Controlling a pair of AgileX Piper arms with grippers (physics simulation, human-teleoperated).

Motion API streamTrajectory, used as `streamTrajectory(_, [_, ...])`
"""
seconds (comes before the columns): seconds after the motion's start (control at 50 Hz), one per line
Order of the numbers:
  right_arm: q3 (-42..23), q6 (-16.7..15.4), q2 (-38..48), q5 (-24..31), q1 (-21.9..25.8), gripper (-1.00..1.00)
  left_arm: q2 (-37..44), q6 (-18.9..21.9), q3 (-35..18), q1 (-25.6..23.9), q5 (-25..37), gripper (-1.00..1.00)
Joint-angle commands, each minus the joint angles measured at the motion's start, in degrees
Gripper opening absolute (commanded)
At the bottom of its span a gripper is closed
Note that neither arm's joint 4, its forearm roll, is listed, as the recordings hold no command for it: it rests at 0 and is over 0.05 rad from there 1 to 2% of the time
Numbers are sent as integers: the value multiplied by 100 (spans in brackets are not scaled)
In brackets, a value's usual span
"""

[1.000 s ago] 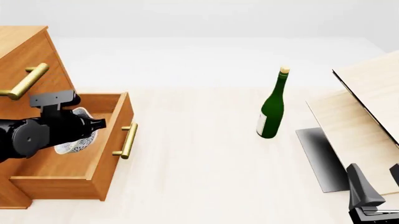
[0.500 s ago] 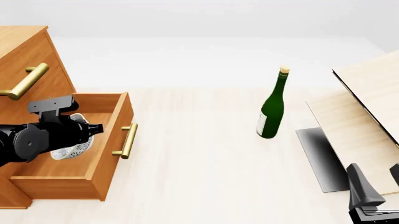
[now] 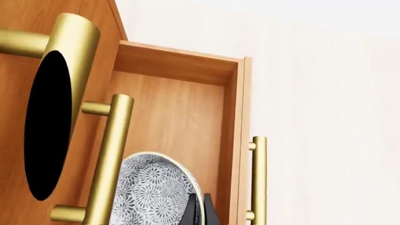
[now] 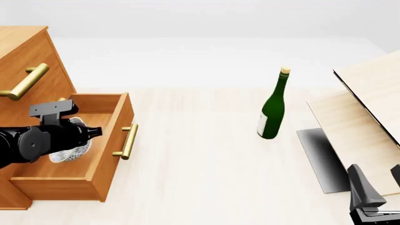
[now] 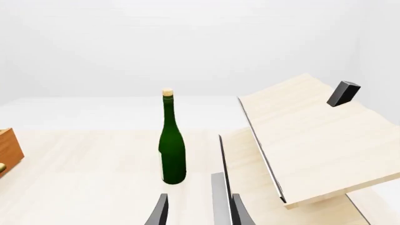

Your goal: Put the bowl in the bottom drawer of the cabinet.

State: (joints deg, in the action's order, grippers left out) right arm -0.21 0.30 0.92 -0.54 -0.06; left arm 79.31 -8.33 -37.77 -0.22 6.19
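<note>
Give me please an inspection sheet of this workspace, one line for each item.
Surface: pale wood table.
Job's things: bowl held over the open bottom drawer of the cabinet, inside its walls.
Clutter: green bottle upright; pale wooden boards leaning at the right.
Grippers: left gripper grips the bowl's rim; right gripper open, empty, near the table's front edge.
Cables: nothing seen.
Surroundings: plain white background.
</note>
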Motion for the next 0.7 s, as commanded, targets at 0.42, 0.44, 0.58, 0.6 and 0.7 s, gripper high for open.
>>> streamTrajectory(0.42, [0,0,0,0,0,100,222,64,72,129,-247,-100])
streamTrajectory(0.44, [0,0,0,0,0,100,236,53,72,125,-259,-100])
streamTrajectory(0.58, [0,0,0,0,0,100,257,111,56,166,-243,-100])
streamTrajectory(0.6, [0,0,0,0,0,100,257,111,56,166,-243,-100])
streamTrajectory(0.7, [0,0,0,0,0,100,240,207,107,274,-256,-100])
